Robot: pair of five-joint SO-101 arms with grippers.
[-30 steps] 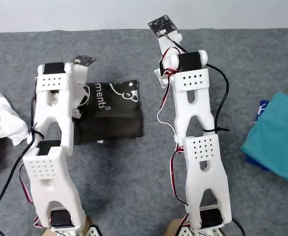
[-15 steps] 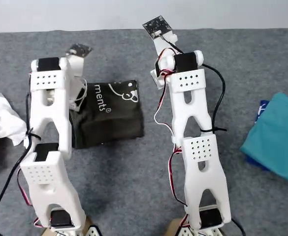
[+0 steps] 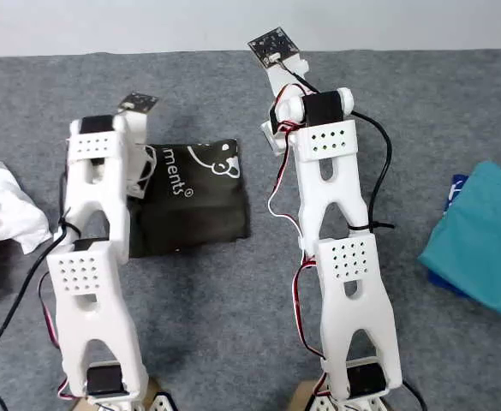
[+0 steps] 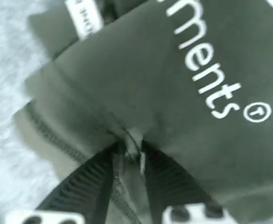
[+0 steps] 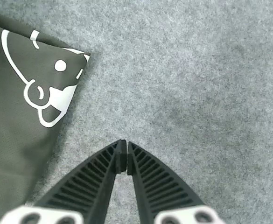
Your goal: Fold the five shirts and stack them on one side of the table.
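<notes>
The grey tabletop [image 3: 233, 334] carries two white arms side by side, the right arm [image 3: 344, 257] stretching from the near edge toward the far side and the left arm [image 3: 92, 282] doing the same on the left. At the right edge lies a folded teal shirt [image 3: 481, 235], resting on top of a blue shirt [image 3: 456, 193] whose corner shows at its far-left side. Between the arms, on the far-left half of the tabletop, lies a dark shirt [image 3: 199, 197], folded into a rough rectangle with white lettering and a cartoon drawing on its upper face; the left arm's wrist hangs over its left edge. At the left edge sits a crumpled white shirt [image 3: 6, 210], well apart from the teal one. The left pincer [image 4: 129, 156] is clenched on a pinched-up fold of the dark shirt, the cloth bunched between its ribbed black fingers [image 4: 99, 182], near a hem seam and a small sewn label [image 4: 82, 16]. The right pincer [image 5: 123, 158] is clenched with its tips touching and nothing between them, above bare tabletop just beside the dark shirt's right edge, near the printed drawing [image 5: 45, 100].
</notes>
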